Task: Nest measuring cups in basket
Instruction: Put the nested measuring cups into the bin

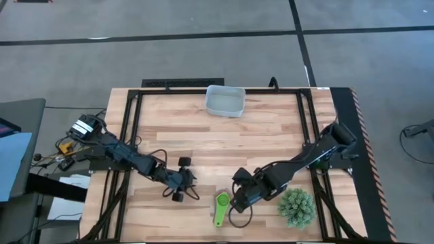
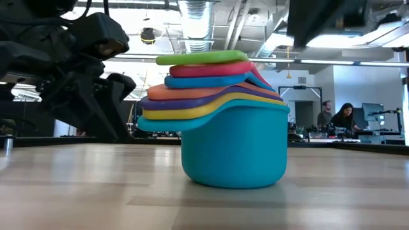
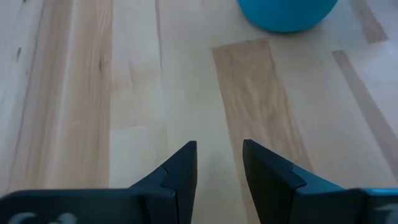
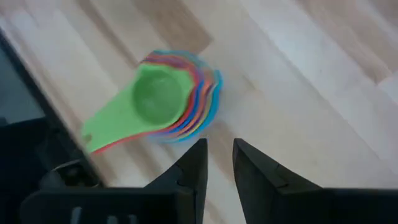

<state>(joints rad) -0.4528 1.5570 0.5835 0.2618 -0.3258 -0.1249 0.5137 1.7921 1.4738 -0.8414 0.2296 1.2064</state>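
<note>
Right fingers, apparently just short of nested cups

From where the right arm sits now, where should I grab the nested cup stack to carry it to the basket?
Grip the fanned handles, not the round teal bowl, which looks too wide for the narrow pincer gap. The handles stick out flat from the measuring cups, toward the near table edge. Bring the right pincer down from above, closing across their flat sides.

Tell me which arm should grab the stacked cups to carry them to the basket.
Right. The right gripper sits right beside the stacked cups, which are in its wrist view. The left gripper is farther off and sees only the stack's edge. The basket lies across the table, roughly centred between both arms.
</note>
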